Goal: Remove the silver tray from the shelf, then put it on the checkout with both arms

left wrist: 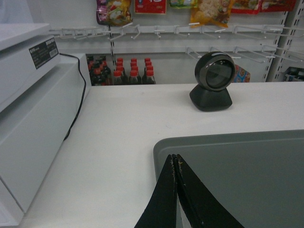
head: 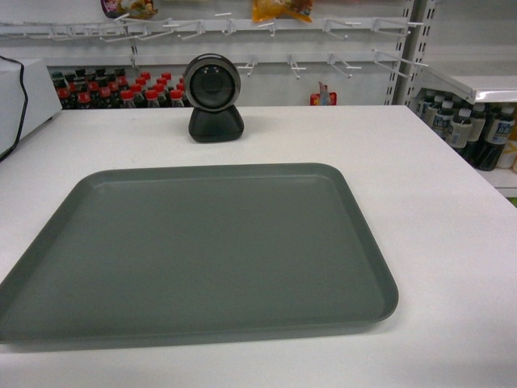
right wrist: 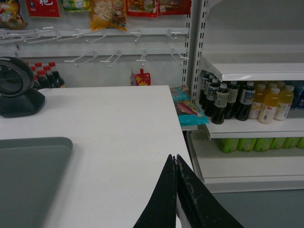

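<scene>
A white machine (left wrist: pixel 28 118) with a black cable stands at the far left. The left gripper (left wrist: pixel 174 159), fingers pressed together and holding nothing, hovers above the near left corner of the silver tray (head: pixel 202 250). The tray lies flat on the checkout (head: pixel 436 210) (a round black scanner (head: pixel 213 97) sits behind it). The right gripper (right wrist: pixel 175 159), also pressed together, hangs over bare tabletop, apart from the tray. Bottles (right wrist: pixel 237 102) fill the shelf (right wrist: pixel 256 71) at right.

Head cam looks down across the desk (head: pixel 452 242) toward 12 o'clock; both wrist cams sit low, sharing the scanner (head: pixel 212 97).
</scene>
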You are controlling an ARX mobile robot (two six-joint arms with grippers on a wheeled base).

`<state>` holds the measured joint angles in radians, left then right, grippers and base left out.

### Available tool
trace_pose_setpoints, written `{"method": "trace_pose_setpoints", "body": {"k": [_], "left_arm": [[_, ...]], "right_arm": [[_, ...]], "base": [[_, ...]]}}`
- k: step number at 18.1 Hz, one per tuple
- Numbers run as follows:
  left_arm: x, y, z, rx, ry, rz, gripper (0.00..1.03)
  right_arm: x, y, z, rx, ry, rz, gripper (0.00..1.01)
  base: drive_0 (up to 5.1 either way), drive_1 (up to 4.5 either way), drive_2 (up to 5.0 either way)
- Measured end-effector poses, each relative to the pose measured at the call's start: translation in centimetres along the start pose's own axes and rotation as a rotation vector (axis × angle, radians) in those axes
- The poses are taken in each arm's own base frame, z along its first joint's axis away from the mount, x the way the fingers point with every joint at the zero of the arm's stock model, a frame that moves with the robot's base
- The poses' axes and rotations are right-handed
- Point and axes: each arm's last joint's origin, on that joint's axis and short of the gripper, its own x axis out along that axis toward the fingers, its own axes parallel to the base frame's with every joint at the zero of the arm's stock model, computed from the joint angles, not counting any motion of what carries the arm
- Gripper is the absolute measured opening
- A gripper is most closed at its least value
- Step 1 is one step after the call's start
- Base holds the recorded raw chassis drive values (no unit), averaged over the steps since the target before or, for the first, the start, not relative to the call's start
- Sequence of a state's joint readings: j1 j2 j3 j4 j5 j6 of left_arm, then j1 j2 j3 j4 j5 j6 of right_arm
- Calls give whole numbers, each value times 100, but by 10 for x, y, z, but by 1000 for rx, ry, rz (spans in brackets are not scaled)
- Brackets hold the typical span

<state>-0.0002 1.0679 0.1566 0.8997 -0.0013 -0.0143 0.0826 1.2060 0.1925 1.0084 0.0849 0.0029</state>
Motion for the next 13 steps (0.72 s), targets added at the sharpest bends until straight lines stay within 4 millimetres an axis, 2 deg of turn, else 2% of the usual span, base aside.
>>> {"method": "trace_pose_setpoints", "body": {"k": [3,5,8,10,13], "left_arm": [[-6,0,0,0,-6,0,2],[-16,0,-4,0,-5,-1,2],[-31,0,-19,0,28,-3,2],[-38,0,-12,0,-9,-1,2],[-48,0,-14,0,7,-1,2]], "right_arm": [[-6,-2,-3,3,-37,0,2],[-20,-10,-17,-1,42,15,2],[-35,-15,-9,0,-6,-2,2],[-44,-15,-12,0,16,0,2],[-56,-15,-10,0,4,-1,2]], "base": [[0,0,0],[0,0,0],[0,0,0],[0,0,0],[0,0,0]]}}
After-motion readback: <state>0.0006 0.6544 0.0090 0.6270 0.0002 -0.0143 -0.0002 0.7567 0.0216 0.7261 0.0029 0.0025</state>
